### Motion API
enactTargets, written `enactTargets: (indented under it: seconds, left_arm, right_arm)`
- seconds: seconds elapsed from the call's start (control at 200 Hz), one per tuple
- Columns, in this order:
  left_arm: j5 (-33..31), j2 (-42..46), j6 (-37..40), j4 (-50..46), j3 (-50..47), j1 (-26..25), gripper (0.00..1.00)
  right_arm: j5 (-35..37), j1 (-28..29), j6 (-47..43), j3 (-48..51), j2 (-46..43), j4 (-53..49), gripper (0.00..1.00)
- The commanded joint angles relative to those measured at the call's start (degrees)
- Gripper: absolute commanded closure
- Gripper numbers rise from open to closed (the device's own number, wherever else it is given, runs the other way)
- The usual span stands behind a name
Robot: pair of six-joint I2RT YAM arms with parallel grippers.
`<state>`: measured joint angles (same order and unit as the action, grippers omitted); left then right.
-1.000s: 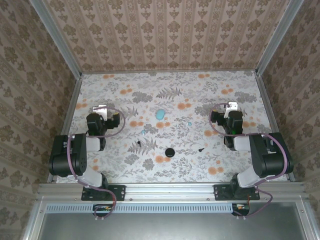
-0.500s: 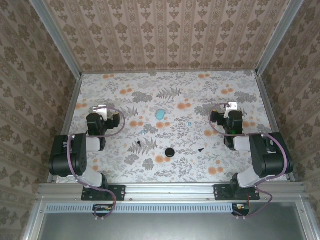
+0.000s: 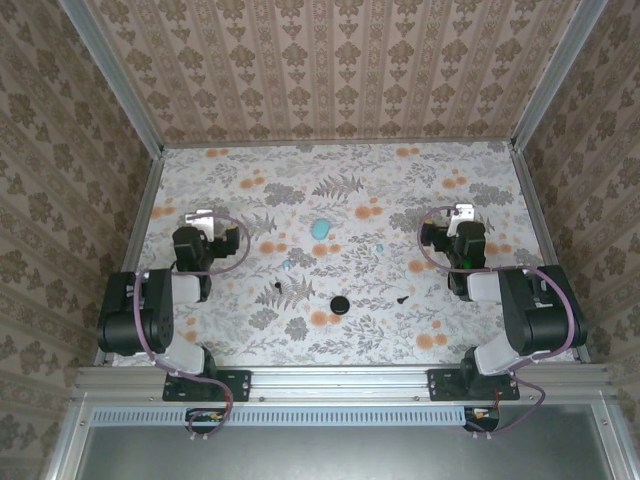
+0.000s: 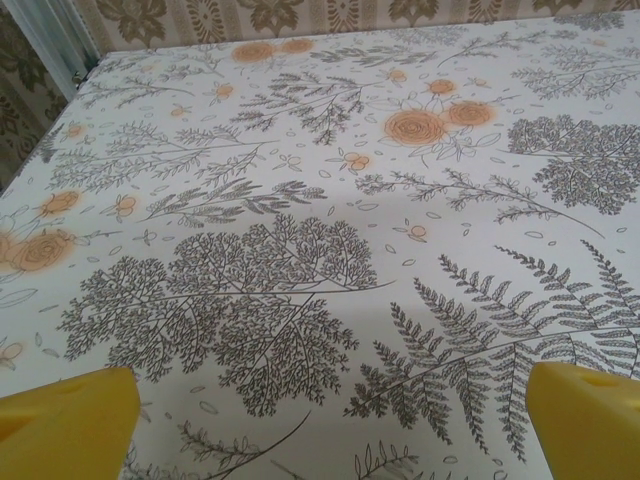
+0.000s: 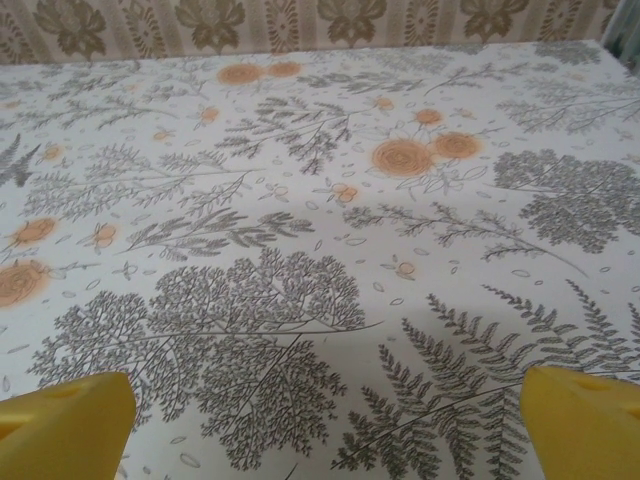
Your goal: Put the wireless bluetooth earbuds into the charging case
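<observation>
- Your left gripper (image 4: 330,410) stands wide open. Its yellow pads (image 4: 65,420) sit at the frame's corners with only the floral table (image 4: 300,150) between them. Your right gripper (image 5: 325,415) is equally wide and empty.
- Change over the last second: none. Both arms are parked as they were and no piece has shifted. I judge that the task has not begun.
- Nearest the bases lies the black case (image 3: 340,304), a round dark piece about midway between your grippers and behind their fingertips.
- The right black earbud (image 3: 402,298) lies near it, inboard of your right gripper. The left black earbud (image 3: 275,286) lies inboard of your left gripper.
- Further out, the left teal earbud (image 3: 285,264) lies just beyond that black one. The right teal earbud (image 3: 379,248) lies inboard of your right gripper.
- Farthest is the teal case (image 3: 321,228), a pale oval between the grippers and almost level with their fingertips.
- All four buds are mere specks, apart from either case. Whether the cases are open or shut is too small to tell.
</observation>
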<state>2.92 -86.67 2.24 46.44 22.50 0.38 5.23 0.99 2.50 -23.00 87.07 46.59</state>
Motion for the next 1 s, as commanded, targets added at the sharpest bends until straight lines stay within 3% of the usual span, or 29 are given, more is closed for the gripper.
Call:
enactTargets:
  seconds: [0.0, 0.145, 0.3, 0.485, 0.645, 0.765, 0.925, 0.995]
  left_arm:
    - [-2.9, 6.2, -0.5, -7.2, 2.4, -0.4, 0.00]
    - [-6.6, 14.3, -3.1, -20.3, 5.7, -0.4, 0.00]
    - [-8.8, 21.8, -7.5, -37.8, 12.2, 0.1, 0.00]
    - [-2.1, 25.5, -10.2, -59.2, 21.2, 0.3, 0.00]
    - [2.8, 27.6, -15.4, -68.6, 23.5, -0.6, 0.00]
    - [4.3, 29.5, -20.6, -69.6, 20.7, -4.7, 0.00]
    - [-4.1, 33.8, -22.8, -68.8, 15.1, -14.6, 0.00]
    - [-4.4, 36.9, -21.2, -67.1, 12.3, -17.7, 0.00]
  right_arm:
    - [-2.6, 0.3, -1.1, -3.1, -4.6, -6.7, 0.00]
    - [-3.1, 0.1, 1.1, -9.4, -11.2, -23.8, 0.00]
    - [-6.9, 0.1, 4.0, -22.5, -12.7, -52.8, 0.01]
    - [-13.1, 3.2, 8.9, -31.4, -10.5, -74.2, 0.13]
    - [-7.5, 19.1, 10.9, -31.2, -12.7, -80.7, 0.14]
    - [-5.6, 31.5, 11.0, -31.7, -11.1, -83.3, 0.16]
    - [-4.7, 45.9, 9.4, -35.3, -1.9, -86.5, 0.14]
    - [-3.9, 50.0, 8.1, -37.7, 2.6, -88.0, 0.12]
